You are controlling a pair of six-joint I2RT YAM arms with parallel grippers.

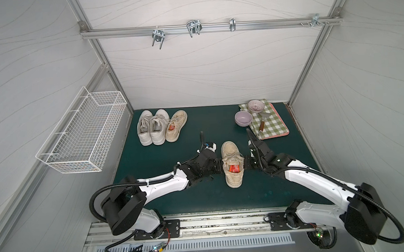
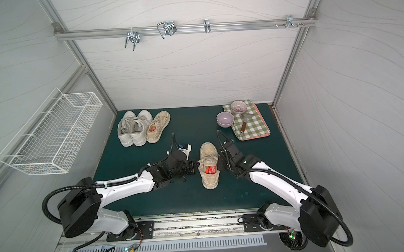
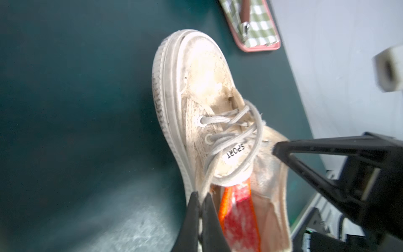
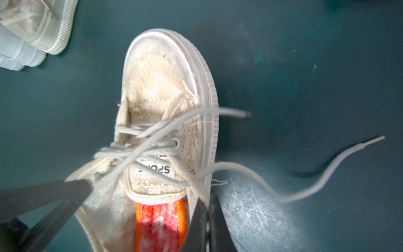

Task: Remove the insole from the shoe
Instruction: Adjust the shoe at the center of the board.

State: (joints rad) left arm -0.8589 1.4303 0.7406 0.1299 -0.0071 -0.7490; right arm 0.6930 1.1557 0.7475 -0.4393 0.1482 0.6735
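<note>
Beige woven canvas shoe (image 1: 230, 151), ribbed white rubber sole, laces loose, sits mid-frame on the dark green tabletop (image 1: 196, 136) in both top views, toe toward the frame's top. Orange-edged, mottled red insole (image 1: 234, 168) lies inside the heel opening, partly under the tongue. Collar: left claw (image 3: 201, 197) pinched closed on one side wall; right claw (image 4: 208, 203) pinched closed on the opposite wall.
</note>
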